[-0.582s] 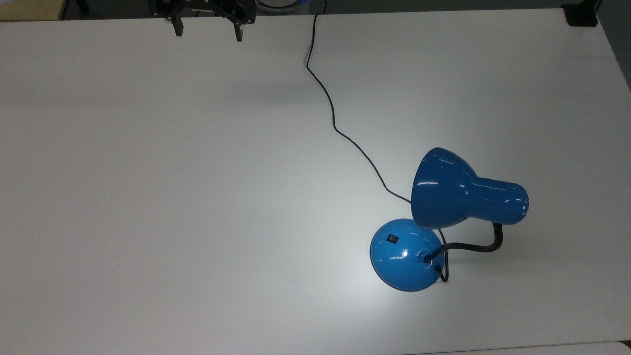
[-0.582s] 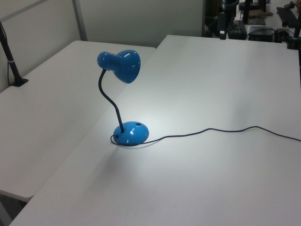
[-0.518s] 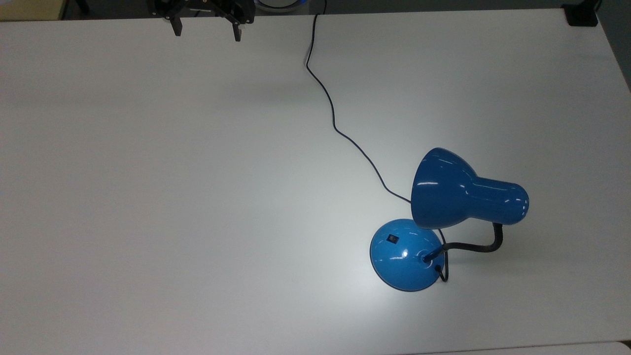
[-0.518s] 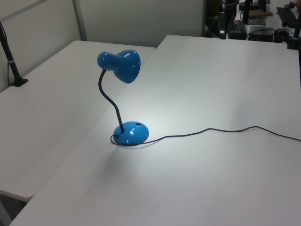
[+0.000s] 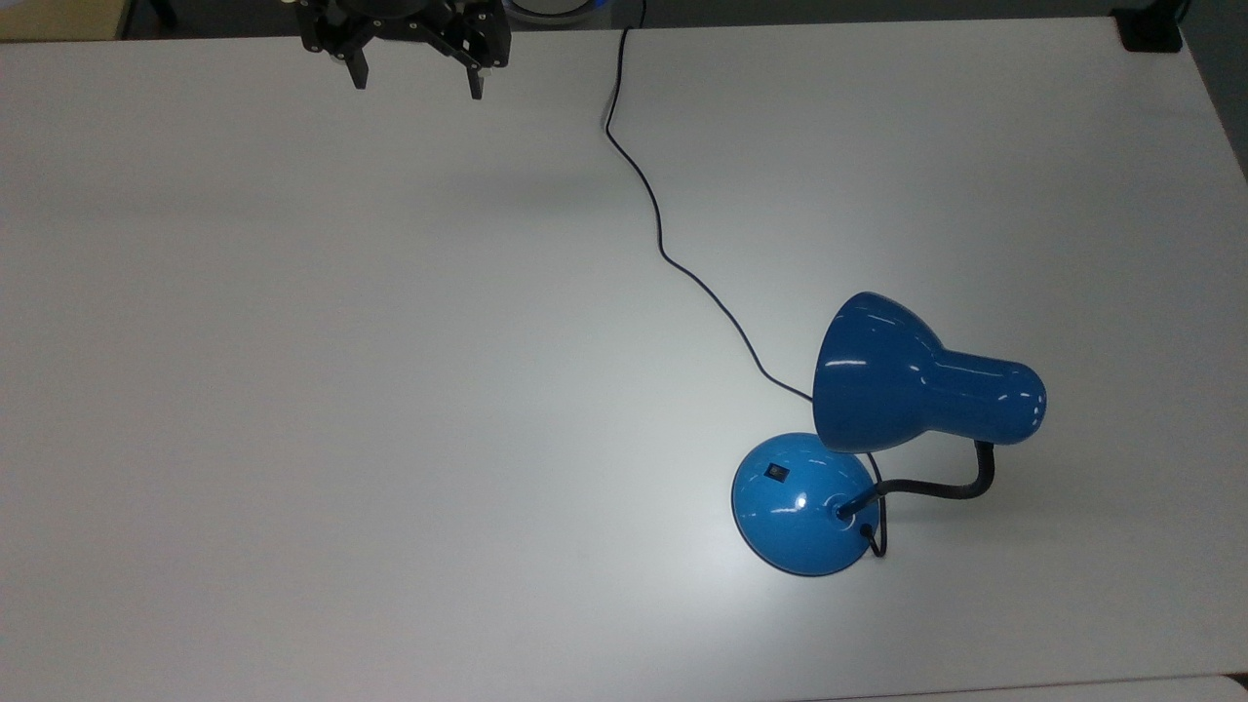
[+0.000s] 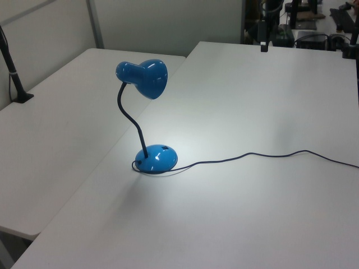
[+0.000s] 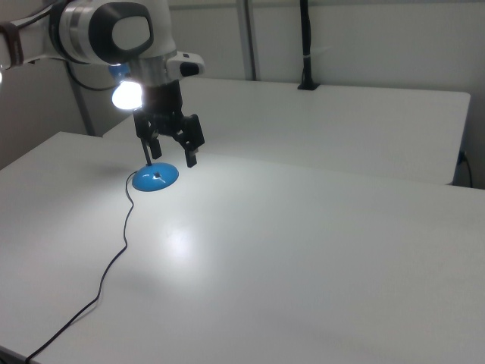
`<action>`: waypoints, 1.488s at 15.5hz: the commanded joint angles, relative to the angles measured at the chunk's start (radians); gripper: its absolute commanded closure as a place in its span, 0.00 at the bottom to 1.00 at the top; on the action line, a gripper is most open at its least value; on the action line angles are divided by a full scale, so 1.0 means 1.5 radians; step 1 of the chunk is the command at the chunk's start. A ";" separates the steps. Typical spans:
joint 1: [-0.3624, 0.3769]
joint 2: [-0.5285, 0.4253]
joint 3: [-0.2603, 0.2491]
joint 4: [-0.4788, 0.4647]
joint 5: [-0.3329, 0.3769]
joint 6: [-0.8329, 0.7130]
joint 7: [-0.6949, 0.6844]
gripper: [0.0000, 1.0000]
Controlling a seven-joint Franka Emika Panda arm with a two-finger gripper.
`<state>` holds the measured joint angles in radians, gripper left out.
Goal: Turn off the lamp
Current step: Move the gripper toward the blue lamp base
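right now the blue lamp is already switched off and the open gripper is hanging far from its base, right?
Not quite: the blue lamp is lit. The right view shows its bulb glowing, and the top view shows a bright pool on the table around the base. The open gripper does hang far from it.

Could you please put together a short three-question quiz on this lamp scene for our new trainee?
1. True or false: the lamp is lit.
2. On which part of the lamp is the switch? A) the shade B) the base C) the cord
3. Fill in: the gripper hangs with its fingers ____ and holds nothing.

Key
1. True: a bright pool of light lies on the table beside the base, and the bulb glows in the right view.
2. B; it sits on the base's upper side, toward the top view's left.
3. Open.
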<state>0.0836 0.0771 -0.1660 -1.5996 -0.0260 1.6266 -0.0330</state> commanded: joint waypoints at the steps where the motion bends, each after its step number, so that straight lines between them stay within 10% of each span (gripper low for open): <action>1: 0.007 0.003 -0.002 0.011 -0.001 -0.016 0.001 0.00; 3: 0.009 0.010 0.000 0.011 -0.001 -0.013 -0.003 0.13; 4: 0.009 0.015 0.002 0.012 0.001 -0.009 -0.016 0.43; 5: 0.009 0.027 0.002 0.014 0.027 -0.009 -0.081 0.94; 6: 0.009 0.028 0.000 0.015 0.062 -0.008 -0.137 1.00; 15: 0.087 0.142 -0.003 0.043 0.170 0.173 -0.383 1.00; 23: 0.163 0.292 -0.002 0.115 0.232 0.362 -0.391 1.00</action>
<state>0.2757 0.4240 -0.1547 -1.4920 0.2997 2.0710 -0.6036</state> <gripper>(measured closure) 0.991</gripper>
